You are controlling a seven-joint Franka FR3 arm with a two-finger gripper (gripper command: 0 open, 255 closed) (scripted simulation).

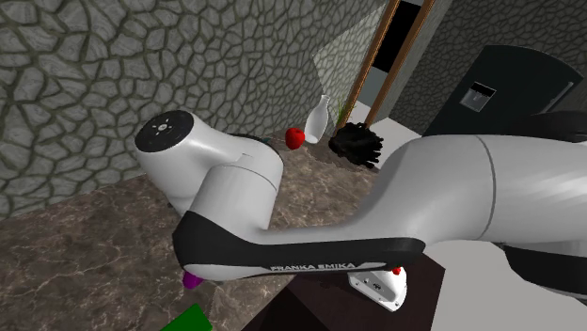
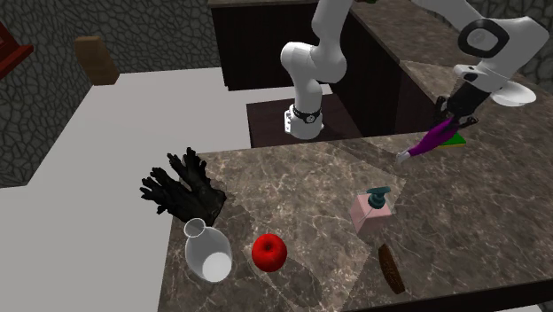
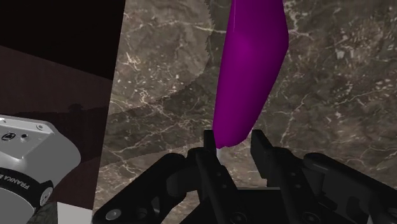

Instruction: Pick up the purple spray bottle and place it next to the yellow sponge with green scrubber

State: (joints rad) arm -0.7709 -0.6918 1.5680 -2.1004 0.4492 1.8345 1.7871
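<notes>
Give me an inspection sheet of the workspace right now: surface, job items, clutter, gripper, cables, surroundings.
Surface: brown marble counter, nothing spilled that I can see.
Job's things: purple spray bottle, tilted, its narrow end between the fingers; green piece beside it, probably the sponge's scrubber, yellow part hidden.
Clutter: red apple, white vase, black glove-like bundle, pink pump dispenser, brown oblong object.
Grippers: gripper shut on the bottle.
Cables: nothing seen.
Surroundings: stone wall, door frame with a black area beyond, pale floor.
</notes>
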